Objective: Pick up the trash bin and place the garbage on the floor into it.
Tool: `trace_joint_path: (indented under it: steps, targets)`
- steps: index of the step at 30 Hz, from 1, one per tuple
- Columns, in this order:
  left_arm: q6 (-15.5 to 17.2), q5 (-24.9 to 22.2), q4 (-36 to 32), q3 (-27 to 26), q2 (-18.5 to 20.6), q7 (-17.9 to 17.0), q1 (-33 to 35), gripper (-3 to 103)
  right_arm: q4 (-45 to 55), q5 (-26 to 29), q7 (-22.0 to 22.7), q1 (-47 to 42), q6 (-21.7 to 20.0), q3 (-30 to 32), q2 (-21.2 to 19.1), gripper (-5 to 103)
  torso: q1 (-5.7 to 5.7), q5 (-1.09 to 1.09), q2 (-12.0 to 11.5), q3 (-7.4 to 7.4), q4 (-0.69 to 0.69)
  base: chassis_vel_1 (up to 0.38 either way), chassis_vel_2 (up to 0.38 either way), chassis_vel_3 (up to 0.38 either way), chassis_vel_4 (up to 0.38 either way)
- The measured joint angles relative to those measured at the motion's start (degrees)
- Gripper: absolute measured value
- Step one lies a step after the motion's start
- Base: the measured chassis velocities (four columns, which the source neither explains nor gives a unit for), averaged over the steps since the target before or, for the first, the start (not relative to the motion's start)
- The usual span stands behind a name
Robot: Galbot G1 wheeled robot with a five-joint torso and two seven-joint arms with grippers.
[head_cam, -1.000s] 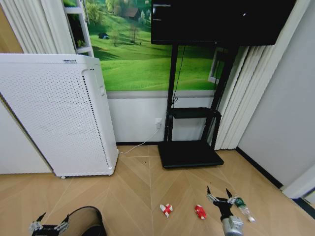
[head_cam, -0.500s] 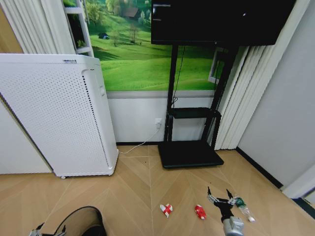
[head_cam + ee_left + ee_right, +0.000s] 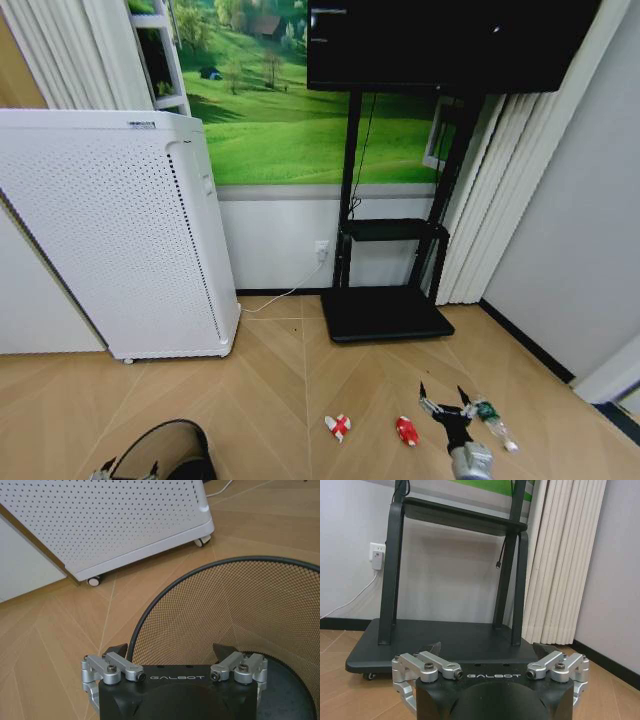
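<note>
The left gripper (image 3: 172,652) hung spread wide over the rim of the round black wire-mesh trash bin (image 3: 235,615) standing on the wooden floor (image 3: 280,380). The right gripper (image 3: 441,400) hovered, fingers parted, between the red packet (image 3: 405,430) and the clear plastic bottle (image 3: 494,422); the red-and-white wrapper (image 3: 338,427) lay beside them.

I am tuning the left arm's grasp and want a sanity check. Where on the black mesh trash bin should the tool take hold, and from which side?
Grip the trash bin by its thin top rim, coming from above, one finger inside the wall and one outside. The bin stands upright with its mouth open, and the round tapering mesh body looks too wide to span. The left tool hangs open over the near rim, so that arc is probably the easiest spot.
</note>
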Motion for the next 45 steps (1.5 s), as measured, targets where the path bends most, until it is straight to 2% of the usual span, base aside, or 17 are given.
trace_joint_path:
  steps: [3, 4, 10, 13, 14, 22, 41, 42, 45]
  targets:
    - [0.4, 0.0, 0.3, -0.2, 0.1, -0.3, 0.0, 93, -0.3, 0.0, 0.0, 0.1, 0.0, 0.0, 0.0, 100, 0.0, 0.0, 0.0, 0.0, -0.01, 0.0, 0.0, 0.0, 0.0]
    - [0.6, 0.0, 0.7, -0.5, 0.2, -0.5, 0.0, 97, -0.5, -0.1, 0.0, 0.2, 0.0, -0.1, 0.0, 100, 0.0, 0.0, 0.0, 0.0, -0.02, 0.0, 0.0, 0.0, 0.0]
    - [1.7, -0.7, 1.2, -0.7, 0.3, -0.6, -0.2, 93, -0.8, -0.3, 0.0, 0.6, 0.0, -0.4, 0.2, 100, 0.0, 0.0, 0.0, 0.0, -0.01, 0.0, 0.0, 0.0, 0.0]
    - [2.8, -1.3, 1.4, -0.7, 0.2, -1.1, -0.3, 92, -1.0, -0.4, 0.0, 0.7, 0.0, -0.5, 0.1, 100, 0.0, 0.0, 0.0, 0.0, -0.01, 0.0, 0.0, 0.0, 0.0]
    - [3.8, -2.0, 1.5, -0.7, 0.2, -1.6, -0.4, 89, -1.2, -0.4, 0.0, 0.8, 0.1, -0.5, 0.1, 100, 0.0, 0.0, 0.0, 0.0, -0.01, 0.0, 0.0, 0.0, 0.0]
    - [7.0, -4.9, 1.8, -0.5, 0.2, -2.8, -1.2, 92, -1.6, -0.8, -0.1, 0.8, 0.4, -0.7, 0.5, 100, 0.0, 0.0, 0.0, 0.0, -0.01, 0.0, 0.0, 0.0, 0.0]
    - [7.3, -6.2, 4.4, 0.3, 0.0, -2.8, -2.8, 92, -1.7, -1.4, -0.4, 0.7, 0.5, -0.7, 0.5, 100, 0.0, 0.0, 0.0, 0.0, -0.01, 0.0, 0.0, 0.0, 0.0]
    - [7.2, -6.1, 4.7, 0.4, 0.0, -2.8, -3.0, 95, -1.7, -1.5, -0.4, 0.6, 0.7, -0.7, 0.5, 100, 0.0, 0.0, 0.0, 0.0, -0.02, 0.0, 0.0, 0.0, 0.0]
    - [7.1, -5.9, 4.9, 0.5, -0.1, -2.6, -3.1, 93, -1.7, -1.6, -0.3, 0.5, 0.8, -0.7, 0.6, 100, 0.0, 0.0, 0.0, 0.0, -0.01, 0.0, 0.0, 0.0, 0.0]
